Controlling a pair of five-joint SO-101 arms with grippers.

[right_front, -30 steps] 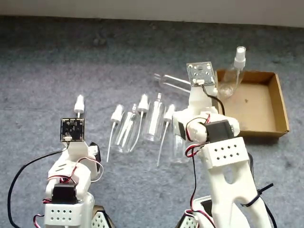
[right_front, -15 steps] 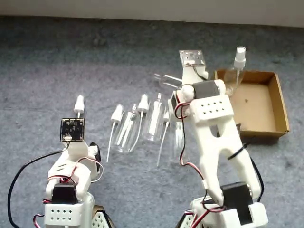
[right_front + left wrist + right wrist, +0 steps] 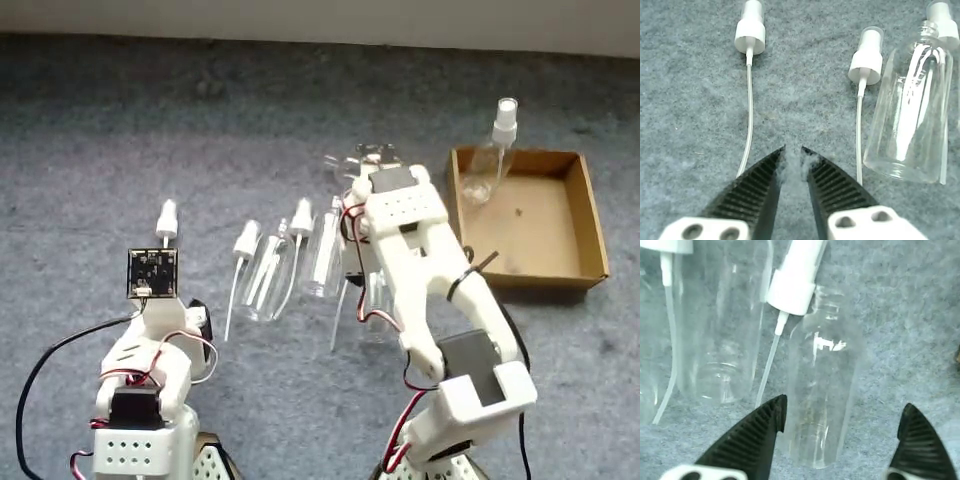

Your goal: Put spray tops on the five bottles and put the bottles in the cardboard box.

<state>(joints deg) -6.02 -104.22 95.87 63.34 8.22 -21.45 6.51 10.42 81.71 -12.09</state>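
Over the last second the right arm (image 3: 410,230) has swung away from the cardboard box (image 3: 592,220) and stretched forward and down over the row of loose bottles, while the left arm (image 3: 150,340) has kept still. Seen from the right wrist, a clear bottle (image 3: 822,390) lies on its side on the grey carpet (image 3: 120,120). A white spray top (image 3: 792,285) lies across its neck end, the top's thin tube running alongside it. The right gripper (image 3: 846,402) hangs over this bottle with its jaws spread wide, one black finger on each side, gripping nothing. A neighbouring bottle (image 3: 720,340) lies just beside the first. The left gripper (image 3: 792,148) sits low over bare carpet with only a narrow gap between its tips, holding nothing. It points between the tubes of two loose tops, the first loose top (image 3: 750,32) on one side and the second loose top (image 3: 866,52) on the other, with an open-necked bottle (image 3: 910,110) just past the second. Off to the right, the cardboard box holds one capped bottle (image 3: 490,160), leaning in its far left corner, white top above the rim.
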